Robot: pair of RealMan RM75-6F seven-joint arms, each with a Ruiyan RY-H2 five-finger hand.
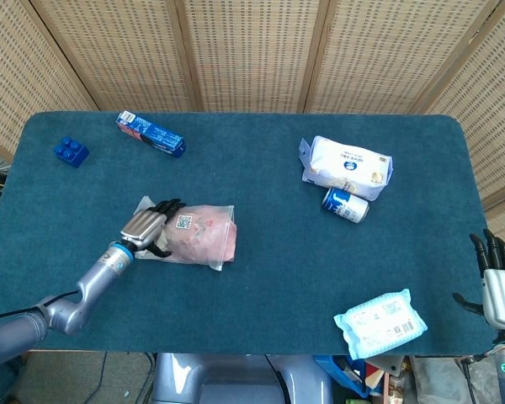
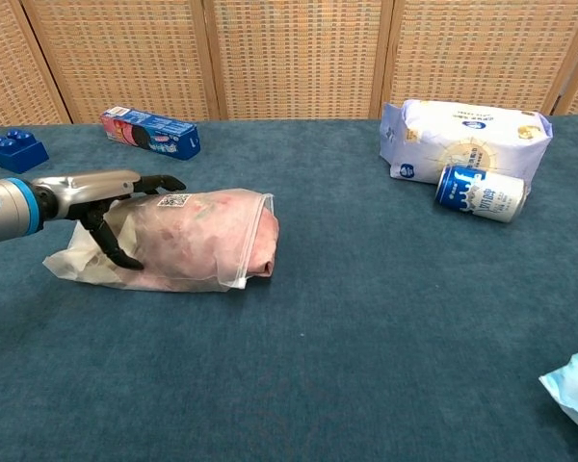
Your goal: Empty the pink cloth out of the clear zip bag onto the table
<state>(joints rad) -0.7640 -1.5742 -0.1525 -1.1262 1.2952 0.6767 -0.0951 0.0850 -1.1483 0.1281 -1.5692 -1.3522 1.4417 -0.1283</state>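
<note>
the left hand [image 2: 111, 197] is laid over the near end of the clear zip bag [image 1: 194, 236], fingers spread across its top and the thumb curled against its side, though a firm grip cannot be told. the pink cloth [image 2: 207, 236] is seen inside the bag, which lies flat on the table [image 1: 269, 227] and stretches away beyond the fingertips. the right hand [image 1: 498, 280] is held open with fingers apart, well apart from the bag, a white wipes pack [image 1: 380, 321] just beside it.
</note>
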